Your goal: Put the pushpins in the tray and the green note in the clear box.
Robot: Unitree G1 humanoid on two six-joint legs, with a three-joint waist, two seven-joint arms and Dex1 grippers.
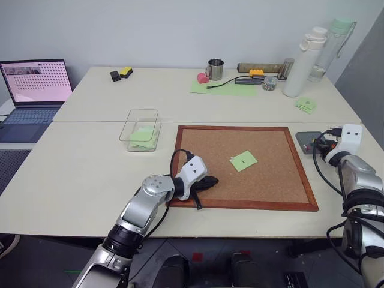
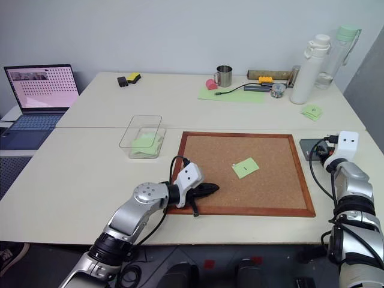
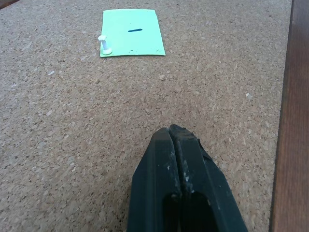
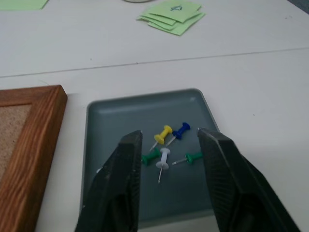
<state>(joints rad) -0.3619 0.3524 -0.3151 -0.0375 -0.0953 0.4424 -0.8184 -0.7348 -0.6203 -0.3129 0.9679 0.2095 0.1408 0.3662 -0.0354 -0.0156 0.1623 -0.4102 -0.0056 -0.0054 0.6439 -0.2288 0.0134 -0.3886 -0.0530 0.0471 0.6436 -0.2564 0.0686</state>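
The green note lies on the corkboard, held by a white pushpin at one corner. My left gripper rests shut and empty on the cork, a short way from the note. At the board's right end sits the grey tray, where several pushpins lie loose: yellow, blue, green and white. My right gripper hovers open just above the tray, with nothing between its fingers. The clear box stands left of the board with green paper inside.
The wood-framed corkboard covers the middle of the near table. A laptop is at the far left. A mug, a pale-green sheet, two bottles and a stack of green notes stand at the back.
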